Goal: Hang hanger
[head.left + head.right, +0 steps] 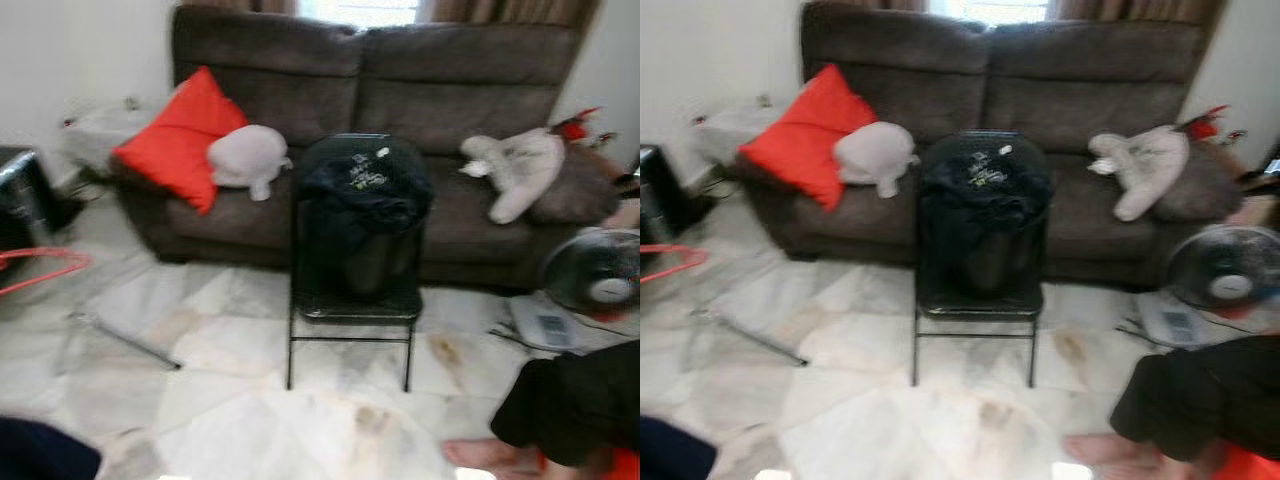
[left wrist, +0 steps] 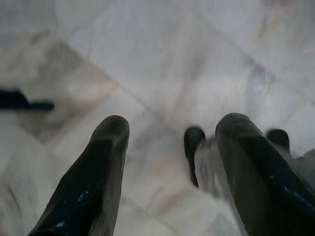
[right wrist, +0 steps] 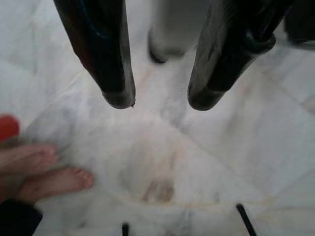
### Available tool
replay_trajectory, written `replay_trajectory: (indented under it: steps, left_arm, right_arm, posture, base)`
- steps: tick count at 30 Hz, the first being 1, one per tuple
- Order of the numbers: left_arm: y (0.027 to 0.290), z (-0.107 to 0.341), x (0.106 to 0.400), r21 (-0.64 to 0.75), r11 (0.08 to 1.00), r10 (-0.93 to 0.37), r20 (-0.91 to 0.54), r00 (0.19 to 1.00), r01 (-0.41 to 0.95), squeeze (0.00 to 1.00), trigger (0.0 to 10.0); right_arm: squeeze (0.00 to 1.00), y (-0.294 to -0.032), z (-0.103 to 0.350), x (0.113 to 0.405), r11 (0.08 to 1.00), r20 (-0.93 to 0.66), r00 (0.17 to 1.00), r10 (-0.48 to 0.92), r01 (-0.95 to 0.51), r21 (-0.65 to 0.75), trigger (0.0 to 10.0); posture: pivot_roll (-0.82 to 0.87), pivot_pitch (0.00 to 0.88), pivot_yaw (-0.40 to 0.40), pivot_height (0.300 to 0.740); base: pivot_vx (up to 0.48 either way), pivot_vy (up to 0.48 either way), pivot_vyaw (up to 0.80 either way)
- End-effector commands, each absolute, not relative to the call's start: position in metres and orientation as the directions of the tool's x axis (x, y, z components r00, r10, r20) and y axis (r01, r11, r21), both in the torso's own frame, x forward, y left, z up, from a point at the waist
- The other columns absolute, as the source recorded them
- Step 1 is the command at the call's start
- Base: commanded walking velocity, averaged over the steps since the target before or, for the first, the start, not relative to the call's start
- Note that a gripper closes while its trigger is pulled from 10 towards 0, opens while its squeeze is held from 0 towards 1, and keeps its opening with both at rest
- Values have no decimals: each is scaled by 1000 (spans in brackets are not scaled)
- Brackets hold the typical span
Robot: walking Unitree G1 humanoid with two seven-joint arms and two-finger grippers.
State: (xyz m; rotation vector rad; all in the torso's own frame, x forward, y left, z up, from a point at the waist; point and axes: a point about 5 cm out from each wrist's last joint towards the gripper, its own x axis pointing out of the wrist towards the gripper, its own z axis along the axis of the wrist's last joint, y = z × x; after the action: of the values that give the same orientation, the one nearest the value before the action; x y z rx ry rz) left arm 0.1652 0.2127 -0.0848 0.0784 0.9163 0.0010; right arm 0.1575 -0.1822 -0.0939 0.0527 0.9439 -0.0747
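Observation:
A red hanger (image 1: 40, 266) pokes in low at the left edge of the room, over the marble floor (image 1: 230, 400). Straight ahead a black folding chair (image 1: 352, 300) stands before a brown sofa (image 1: 450, 70), with dark clothes (image 1: 362, 195) heaped on its seat and back. In the left wrist view my left gripper (image 2: 172, 125) hangs open above bare floor tiles. My right gripper (image 3: 161, 102) is open too, over the floor near a person's bare feet (image 3: 47, 179). Nothing sits between either pair of fingers.
A person in black sits on the floor at the near right, both feet (image 1: 485, 455) out. A floor fan (image 1: 595, 275) stands at the right. A thin dark rod (image 1: 130, 345) lies at the left. A red cushion (image 1: 180, 135) and plush toys (image 1: 520, 165) rest on the sofa.

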Motion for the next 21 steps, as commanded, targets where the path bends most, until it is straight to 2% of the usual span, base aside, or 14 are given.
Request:
replay_trajectory:
  steps: [1, 6, 21]
  left_arm:
    - [207, -86, 165, 52, 998, 18, -795, 606, 39, 0, 10000]
    - [207, -86, 166, 49, 998, 14, -795, 606, 41, 0, 10000]
    - [206, -87, 164, 45, 998, 12, -802, 597, 40, 0, 10000]
  right_arm:
    - [0, -193, -92, 158, 994, -806, 588, -73, 104, -14, 10000]
    - [0, -182, -88, 172, 995, -792, 608, -66, 101, -5, 10000]
    - [0, -173, -75, 201, 996, -759, 648, -61, 93, 0, 10000]
  posture:
    - [2, 45, 28, 740]
    - [-3, 53, 29, 740]
    - [-9, 59, 32, 740]
  base:
    - [289, 0, 0]
    - [289, 0, 0]
    - [291, 0, 0]
